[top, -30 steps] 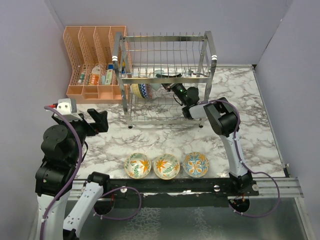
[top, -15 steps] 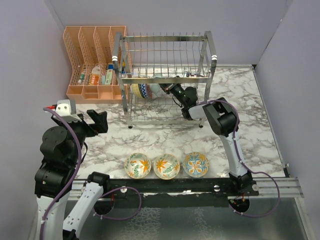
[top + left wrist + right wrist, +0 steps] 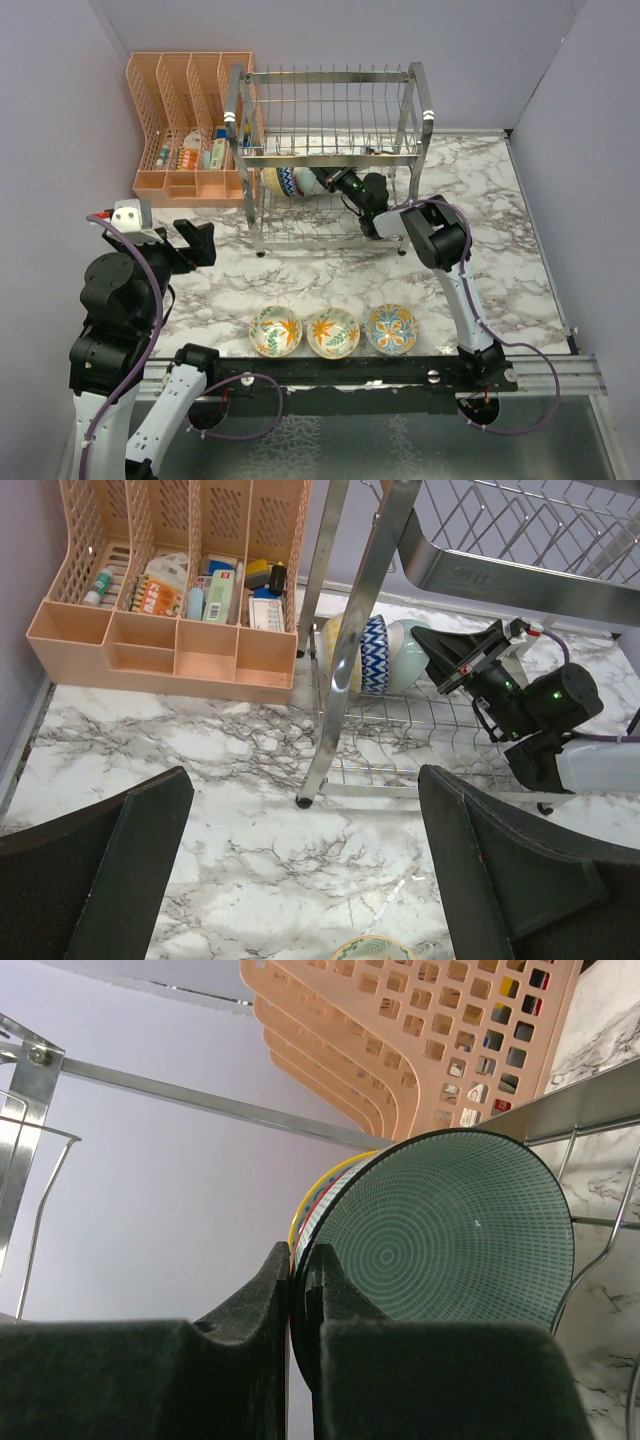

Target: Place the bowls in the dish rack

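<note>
"So, what's the layout, biggest thing first?"

"A marble counter [image 3: 330, 280], with the chrome dish rack [image 3: 330, 110] at its far side and a peach organizer [image 3: 185, 90] just beside the rack on the left. Three floral bowls [image 3: 332, 332] sit in a row near the front edge, not yet loaded."

"And on the right side?"

"The right claw [image 3: 300, 1260] reaches into the rack's lower tier. It is pinched almost fully closed on the rim of the teal bowl [image 3: 440, 1230]. That bowl stands on edge just beside a blue zigzag bowl [image 3: 370, 652]. I can't tell whether the two touch."

"The other one?"

"The left claw [image 3: 300, 870] hangs wide open above the counter and grips nothing."

"How should this placing be done well?"

"I'd judge it nearly finished. Lower the teal bowl until its bottom rim settles between two wires, tilted parallel to its neighbour. Then open the claw only slightly and draw straight back along its own line. A sideways pull could knock the zigzag bowl or roll the teal one out of its slot. Glazed ceramic probably slides easily on thin wire."
</note>
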`<state>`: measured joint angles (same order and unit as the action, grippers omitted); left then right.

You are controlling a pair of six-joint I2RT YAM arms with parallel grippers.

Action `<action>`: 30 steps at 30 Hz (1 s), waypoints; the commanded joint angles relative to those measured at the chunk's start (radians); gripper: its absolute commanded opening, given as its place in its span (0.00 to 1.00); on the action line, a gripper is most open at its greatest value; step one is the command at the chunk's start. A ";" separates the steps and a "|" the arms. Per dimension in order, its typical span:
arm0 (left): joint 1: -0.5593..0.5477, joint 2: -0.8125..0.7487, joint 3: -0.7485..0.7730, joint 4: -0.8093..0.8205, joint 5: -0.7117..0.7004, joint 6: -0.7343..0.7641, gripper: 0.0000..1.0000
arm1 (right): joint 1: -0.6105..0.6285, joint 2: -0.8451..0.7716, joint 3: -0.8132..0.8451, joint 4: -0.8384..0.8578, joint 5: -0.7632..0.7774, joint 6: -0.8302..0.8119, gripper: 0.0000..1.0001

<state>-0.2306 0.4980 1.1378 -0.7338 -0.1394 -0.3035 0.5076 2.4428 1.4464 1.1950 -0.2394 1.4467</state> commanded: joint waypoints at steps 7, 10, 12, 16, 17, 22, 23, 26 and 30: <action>-0.003 -0.016 0.008 -0.009 -0.016 0.011 0.99 | 0.005 -0.016 0.000 -0.023 0.031 -0.001 0.02; -0.002 -0.013 0.009 -0.008 -0.015 0.013 0.99 | 0.005 -0.019 0.013 -0.023 0.035 -0.030 0.02; -0.003 -0.011 0.011 -0.007 -0.016 0.014 0.99 | 0.005 -0.020 0.020 -0.019 0.035 -0.049 0.02; -0.004 -0.009 0.011 -0.006 -0.016 0.016 0.99 | 0.002 -0.018 0.023 0.016 0.041 -0.066 0.01; -0.004 -0.008 0.011 -0.006 -0.016 0.016 0.99 | 0.001 -0.018 0.027 0.019 0.038 -0.068 0.01; -0.005 -0.005 0.016 -0.009 -0.016 0.018 0.99 | 0.000 -0.031 0.057 -0.023 0.020 -0.118 0.01; -0.006 -0.004 0.016 -0.006 -0.017 0.017 0.99 | 0.000 -0.034 0.062 -0.042 0.019 -0.131 0.01; -0.005 -0.005 0.016 -0.006 -0.017 0.018 0.99 | -0.003 -0.036 0.073 -0.077 0.017 -0.154 0.01; -0.006 -0.004 0.016 -0.007 -0.017 0.018 0.99 | -0.007 -0.039 0.074 -0.101 0.012 -0.176 0.01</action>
<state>-0.2314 0.4957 1.1378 -0.7345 -0.1406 -0.2977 0.5091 2.4443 1.4967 1.1412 -0.2413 1.3327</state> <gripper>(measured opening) 0.993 0.057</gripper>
